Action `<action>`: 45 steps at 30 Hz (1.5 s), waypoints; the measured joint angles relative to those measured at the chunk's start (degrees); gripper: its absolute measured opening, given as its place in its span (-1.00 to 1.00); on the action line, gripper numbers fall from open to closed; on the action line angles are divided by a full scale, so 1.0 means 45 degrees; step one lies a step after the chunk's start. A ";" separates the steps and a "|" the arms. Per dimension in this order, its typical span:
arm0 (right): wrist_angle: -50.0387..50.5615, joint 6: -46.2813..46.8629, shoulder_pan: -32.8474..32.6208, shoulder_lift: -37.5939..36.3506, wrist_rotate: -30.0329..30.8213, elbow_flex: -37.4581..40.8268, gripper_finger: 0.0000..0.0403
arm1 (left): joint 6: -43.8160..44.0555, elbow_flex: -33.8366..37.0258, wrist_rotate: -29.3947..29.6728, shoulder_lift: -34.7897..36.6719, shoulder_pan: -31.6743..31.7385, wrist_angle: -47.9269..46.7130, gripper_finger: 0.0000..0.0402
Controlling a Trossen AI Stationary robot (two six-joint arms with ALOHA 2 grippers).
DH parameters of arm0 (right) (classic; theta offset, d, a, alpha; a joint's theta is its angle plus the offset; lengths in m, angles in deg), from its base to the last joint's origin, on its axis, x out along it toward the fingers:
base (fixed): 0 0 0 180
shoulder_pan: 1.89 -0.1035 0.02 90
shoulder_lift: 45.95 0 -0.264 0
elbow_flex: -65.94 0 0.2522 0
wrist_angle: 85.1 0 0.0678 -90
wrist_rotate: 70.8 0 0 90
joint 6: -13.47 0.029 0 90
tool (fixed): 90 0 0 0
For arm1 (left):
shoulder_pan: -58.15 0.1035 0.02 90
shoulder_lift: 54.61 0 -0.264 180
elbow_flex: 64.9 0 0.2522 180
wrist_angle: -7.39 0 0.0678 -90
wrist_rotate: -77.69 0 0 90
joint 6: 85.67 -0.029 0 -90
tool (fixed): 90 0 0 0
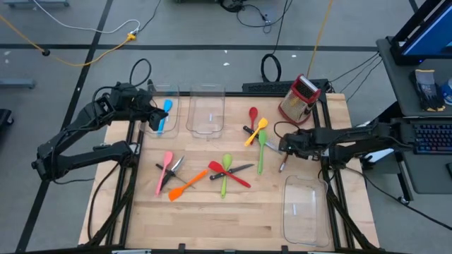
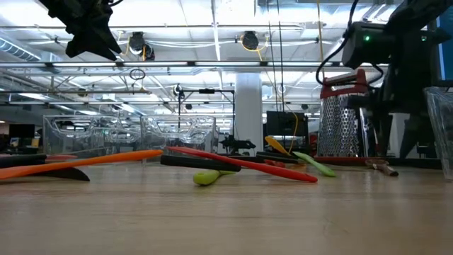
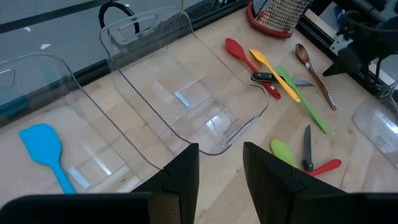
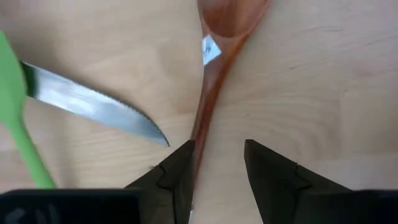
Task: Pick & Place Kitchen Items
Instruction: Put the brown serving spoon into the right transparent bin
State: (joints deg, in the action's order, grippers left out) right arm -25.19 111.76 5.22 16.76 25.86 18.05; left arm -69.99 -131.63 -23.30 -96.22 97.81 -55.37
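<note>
Kitchen items lie scattered on the wooden table (image 1: 233, 219). A wooden spoon (image 4: 214, 81) lies flat under my right gripper (image 4: 219, 155), which is open and points down over the spoon's handle; the handle runs beside one fingertip. A steel knife blade (image 4: 93, 106) and a green spatula (image 4: 15, 124) lie beside it. My left gripper (image 3: 221, 165) hangs open and empty above the far-left clear bin (image 3: 37, 81), which holds a blue spatula (image 3: 46, 149). Pink, orange, red and green utensils and black-handled knives (image 1: 201, 176) lie mid-table.
A second clear bin (image 1: 206, 113) stands at the far edge beside the first one. A third clear bin (image 1: 305, 208) stands near the front right. A red-and-silver box grater (image 1: 300, 99) stands at the far right. A red spoon (image 1: 253, 114) and a yellow spatula (image 1: 256, 131) lie near it.
</note>
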 joint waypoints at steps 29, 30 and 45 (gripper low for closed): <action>-0.0621 -0.1109 0.1071 0.3922 0.0594 -0.0053 -0.81 | -0.0395 -0.0003 -0.0015 -0.0002 0.0000 -0.0005 -0.36; -0.0574 -0.1184 0.1073 0.3879 0.0582 -0.0045 -0.84 | -0.0427 0.0001 -0.0015 -0.0005 0.0000 -0.0005 -0.36; -0.1423 -0.1382 0.0610 0.2189 0.1386 0.0059 -0.89 | -0.0427 0.0001 -0.0010 -0.0005 0.0000 -0.0010 -0.36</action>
State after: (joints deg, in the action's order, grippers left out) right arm -31.59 105.55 7.97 26.61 32.10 18.32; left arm -71.91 -131.63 -23.34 -96.24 97.81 -55.41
